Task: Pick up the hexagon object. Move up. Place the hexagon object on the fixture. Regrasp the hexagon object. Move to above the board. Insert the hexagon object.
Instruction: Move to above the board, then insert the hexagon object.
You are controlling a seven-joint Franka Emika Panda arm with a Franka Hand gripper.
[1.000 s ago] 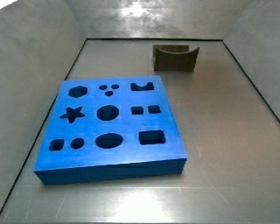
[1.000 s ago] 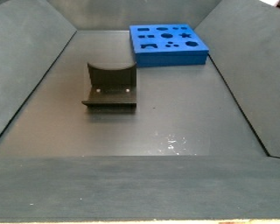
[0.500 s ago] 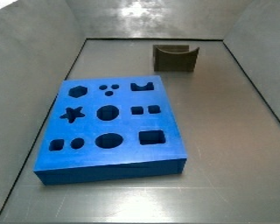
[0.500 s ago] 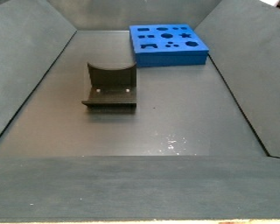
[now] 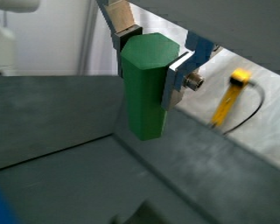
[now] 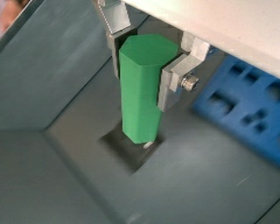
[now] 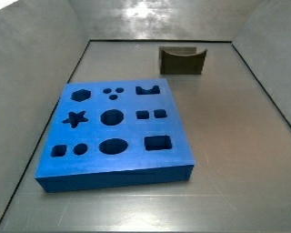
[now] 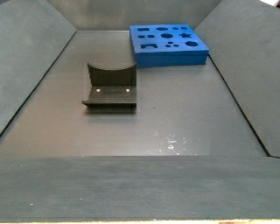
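Wrist views: the gripper holds the hexagon object upright. The silver fingers are closed on its upper part, one on each side. In a wrist view the hexagon object hangs over the fixture, its lower end still well above the dark base plate; there is no contact yet. The board lies beyond, holes facing up.

Side views: the gripper and the peg are out of frame in both. In a side view the board sits toward the near left of the surface, and the fixture stands near the far edge. In a side view the fixture stands empty mid-surface, with the board at the far right corner.

Step in hand, by judgement: placing the hexagon object on the fixture. The next move calls for a controlled descent until the peg seats, then release and regrasp.
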